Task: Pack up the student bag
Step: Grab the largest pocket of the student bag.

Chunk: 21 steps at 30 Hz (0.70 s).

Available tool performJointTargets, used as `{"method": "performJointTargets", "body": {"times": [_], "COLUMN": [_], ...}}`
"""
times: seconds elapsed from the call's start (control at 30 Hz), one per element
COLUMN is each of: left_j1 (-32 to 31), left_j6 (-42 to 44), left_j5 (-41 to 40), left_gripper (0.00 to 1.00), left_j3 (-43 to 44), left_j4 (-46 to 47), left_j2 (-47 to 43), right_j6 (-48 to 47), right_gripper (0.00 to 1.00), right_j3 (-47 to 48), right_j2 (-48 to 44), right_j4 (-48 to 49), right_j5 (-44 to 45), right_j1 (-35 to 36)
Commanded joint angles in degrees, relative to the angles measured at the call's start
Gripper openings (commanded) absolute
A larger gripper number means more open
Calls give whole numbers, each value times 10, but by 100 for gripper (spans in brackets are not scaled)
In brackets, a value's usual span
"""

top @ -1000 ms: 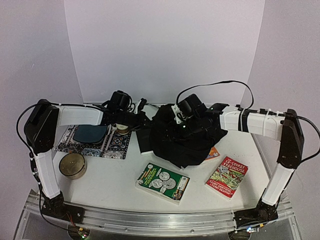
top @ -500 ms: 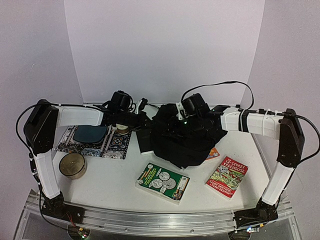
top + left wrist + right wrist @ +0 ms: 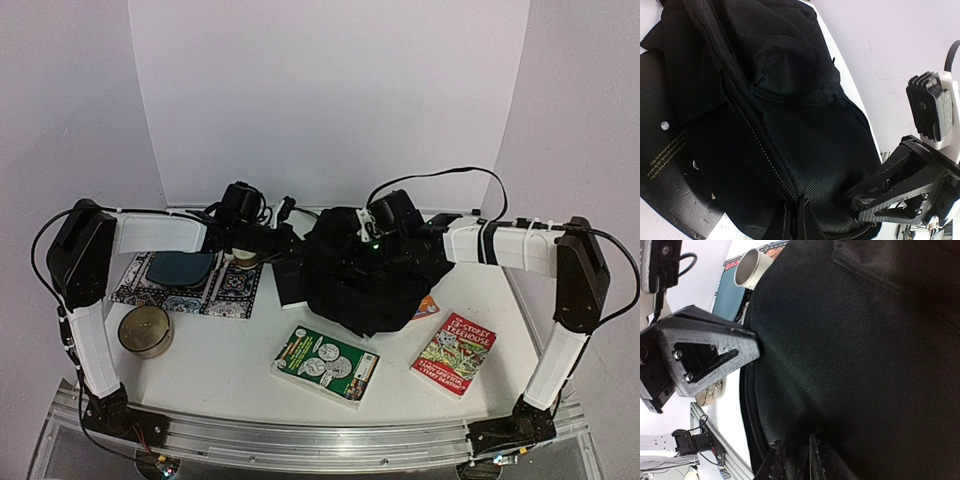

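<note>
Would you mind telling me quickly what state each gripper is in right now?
Left gripper: closed, pinching the student bag.
Right gripper: closed on a fold of the student bag.

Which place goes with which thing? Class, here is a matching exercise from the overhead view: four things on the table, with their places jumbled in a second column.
Things:
1. large soft black fabric backpack
2. green paperback book
3. red paperback book
4. round gold metal tin

Places:
A. farthest left
B. farthest right
C. middle, farthest back
D. middle, near edge

Pairs: 1-C, 2-D, 3-B, 4-A
</note>
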Motion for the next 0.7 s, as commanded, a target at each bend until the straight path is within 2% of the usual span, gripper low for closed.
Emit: {"method": "performJointTargets", "body": {"times": [0.0,0.1,0.2,0.4,0.53,0.67], "left_j1": [-7,-7,-7,-7,-7,-4], "left_j6": [19,19,21,21,25,35], "left_j5": [10,8,6,6,-3,-23], "left_gripper": [0,0,0,0,0,0], "left_j3": [5,5,3,6,3,-1], "left_j4": [38,38,38,38,38,36], "left_j2": [-42,-44,-46,-42,-43,-42], "right_j6": [-2,-2,-7,-8,-13,-26], "right_gripper": [25,33,33,23,2,0], "right_j3": [-2,-11,-21,-21,-18,-22], "right_j2": [-5,-12,-19,-12,-21,-56], "right_j4": [8,-3,-8,1,9,7], "right_j5": [-18,-5,-12,-43,-48,-18], "right_j1": [-1,-1,-1,1,1,-1]}}
